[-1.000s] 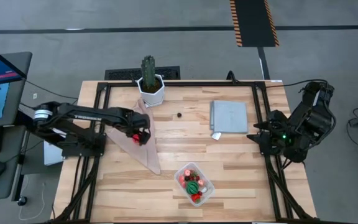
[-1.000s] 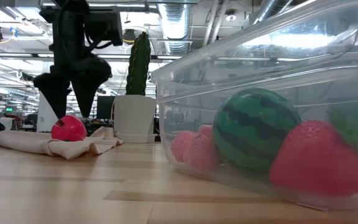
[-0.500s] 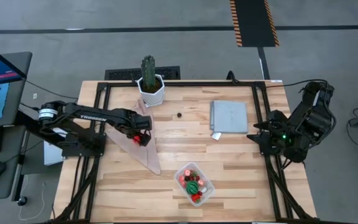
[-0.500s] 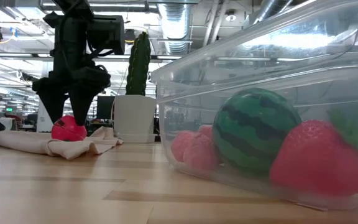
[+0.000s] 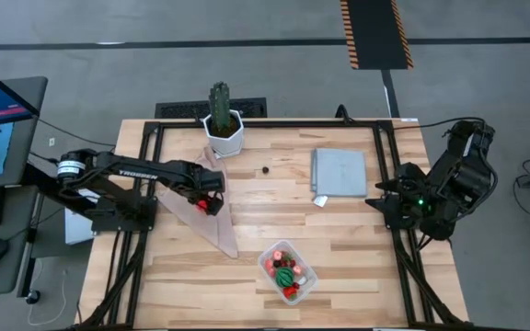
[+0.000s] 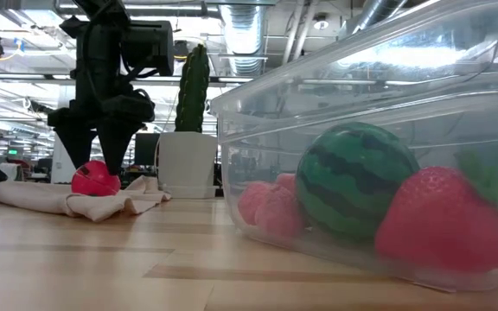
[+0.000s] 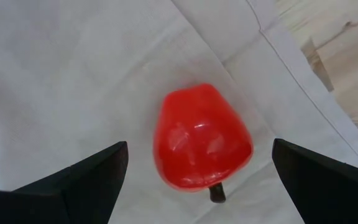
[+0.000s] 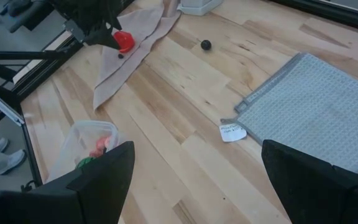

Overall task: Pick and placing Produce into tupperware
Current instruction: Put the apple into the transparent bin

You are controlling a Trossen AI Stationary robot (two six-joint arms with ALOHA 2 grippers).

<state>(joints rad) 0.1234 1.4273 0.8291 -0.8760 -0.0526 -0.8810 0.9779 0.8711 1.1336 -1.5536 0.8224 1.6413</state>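
A red tomato-like piece of produce [image 7: 202,138] with a dark stem lies on a beige cloth [image 5: 212,221] at the table's left. My left gripper [image 5: 208,199] hangs over it, pointing down and open. Its fingers [image 6: 78,142] stand on either side of the piece [image 6: 95,178] without touching it. The clear tupperware [image 5: 288,272] stands near the front edge and holds a green striped ball [image 6: 357,181], a strawberry [image 6: 443,229] and other red pieces. A dark berry [image 5: 265,169] lies on the bare wood. My right gripper [image 8: 194,180] waits open at the table's right edge.
A cactus in a white pot [image 5: 222,124] stands at the far edge, just behind the cloth. A flat grey mat [image 5: 339,172] with a small white tag lies at the far right. Bare wood stretches between the cloth, the mat and the tupperware.
My left gripper has sunk a little toward the red piece on the cloth and stays open. The piece and the cloth have not moved.
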